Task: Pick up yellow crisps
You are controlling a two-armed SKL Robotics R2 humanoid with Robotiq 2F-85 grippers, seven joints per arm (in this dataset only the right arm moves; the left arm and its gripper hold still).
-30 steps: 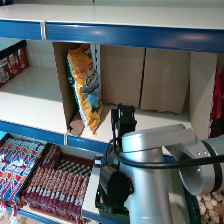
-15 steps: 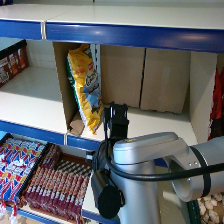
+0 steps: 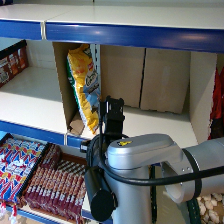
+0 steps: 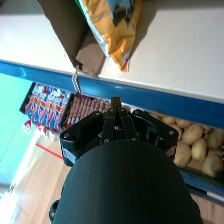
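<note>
Claw (image 4: 116, 116) fingers lie pressed together, nothing between them, as the right wrist view shows; they sit level with the blue front edge of the shelf (image 4: 165, 102). From the head view the claw (image 3: 113, 114) is a dark block at the end of the grey right arm (image 3: 150, 165), and there the finger gap cannot be made out.

Beyond the claw runs the white shelf (image 3: 155, 125), with brown cardboard dividers (image 3: 145, 77) standing along its back. The yellow crisps (image 3: 85, 85) stand upright on it, leaning against an open cardboard box (image 3: 62, 85), ahead of the claw and to its left, not touching it. In the wrist view only the bag's lower end (image 4: 112, 27) shows, yellow with a blue patch, resting on the shelf just past the edge, beside a cardboard flap (image 4: 90, 57).

Below the claw and to its left, the head view shows a tray of dark red packets (image 3: 52, 182). Only the wrist view shows potatoes (image 4: 197, 142) in the compartment under the shelf.
</note>
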